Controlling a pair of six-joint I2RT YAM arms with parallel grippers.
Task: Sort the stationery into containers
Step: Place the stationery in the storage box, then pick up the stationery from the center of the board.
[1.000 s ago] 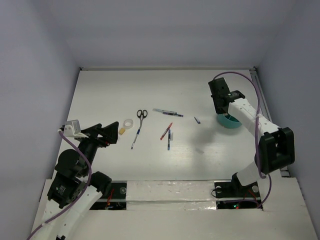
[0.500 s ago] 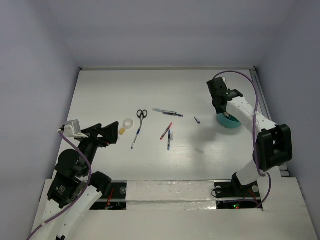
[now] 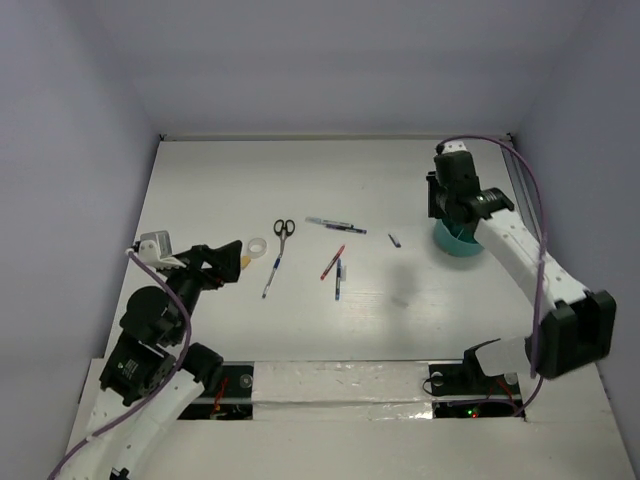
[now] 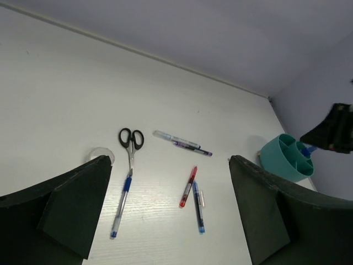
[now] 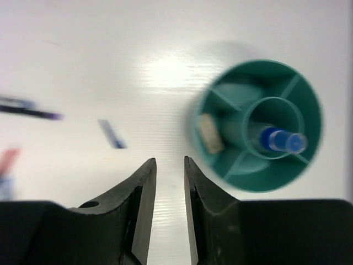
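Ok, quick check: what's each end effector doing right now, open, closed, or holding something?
Left end effector: wide open, holding nothing.
Right end effector: only slightly open, narrow gap between the fingers, holding nothing.

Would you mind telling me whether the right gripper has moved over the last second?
Yes. The right gripper has shifted slightly toward the far wall, against the teal tub.
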